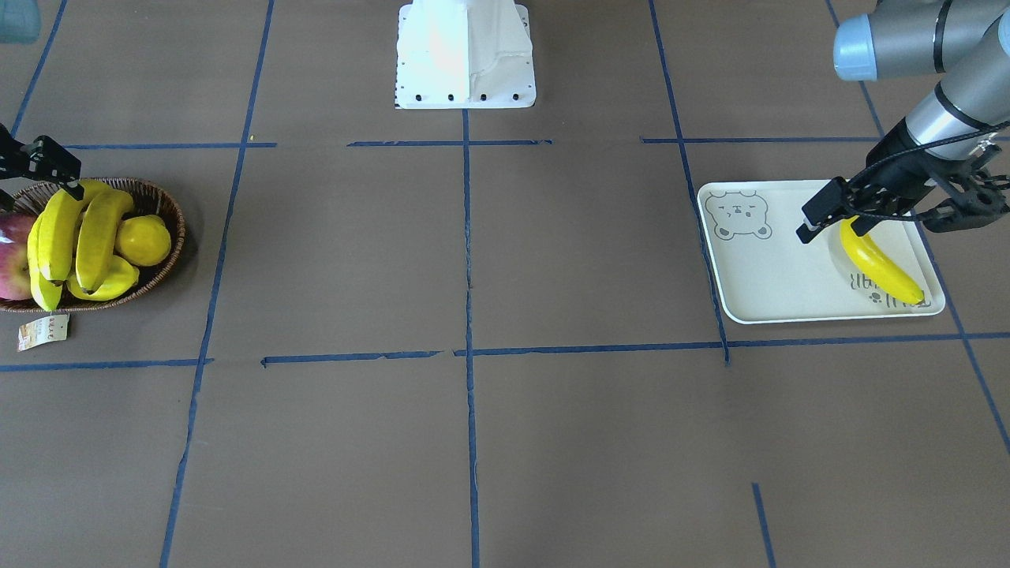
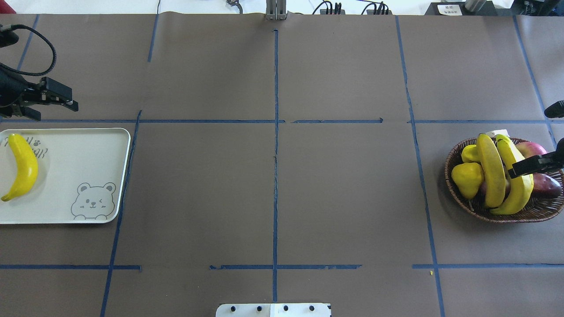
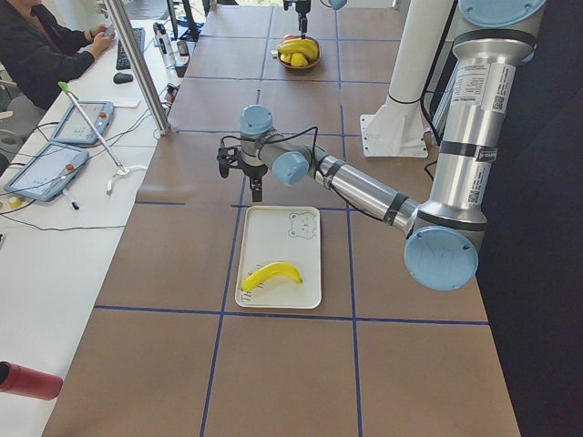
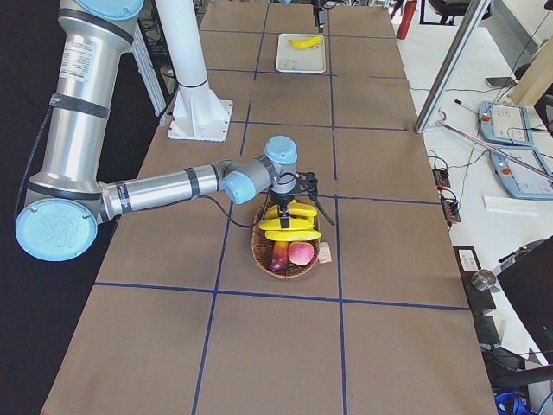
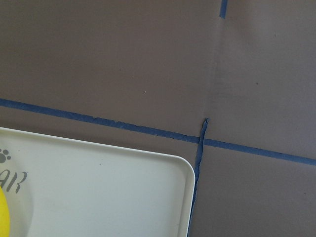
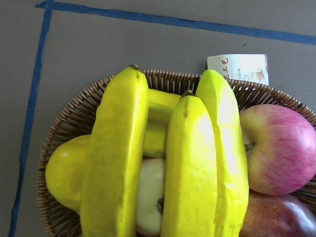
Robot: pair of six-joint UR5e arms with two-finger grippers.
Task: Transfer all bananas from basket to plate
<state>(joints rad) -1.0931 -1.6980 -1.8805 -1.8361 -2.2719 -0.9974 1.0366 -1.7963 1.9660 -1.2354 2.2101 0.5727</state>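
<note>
One banana [image 2: 24, 167] lies on the cream plate [image 2: 79, 154], near its lettered end; it also shows in the front view [image 1: 880, 264]. My left gripper [image 2: 57, 112] hovers open and empty over the plate's far edge, apart from that banana. The wicker basket [image 2: 448, 174] sits at the far right with three bananas [image 6: 190, 168] lying across the other fruit. My right gripper [image 2: 532, 169] is open above the basket, one finger [image 2: 533, 164] over the bananas, holding nothing.
The basket also holds a red apple [image 6: 279, 148], a darker fruit [image 2: 546, 185] and round yellow fruit [image 1: 142, 241]. Its paper tag [image 1: 43, 331] lies on the table. The robot's white base [image 1: 465, 55] stands mid-table. Blue tape lines cross the brown table.
</note>
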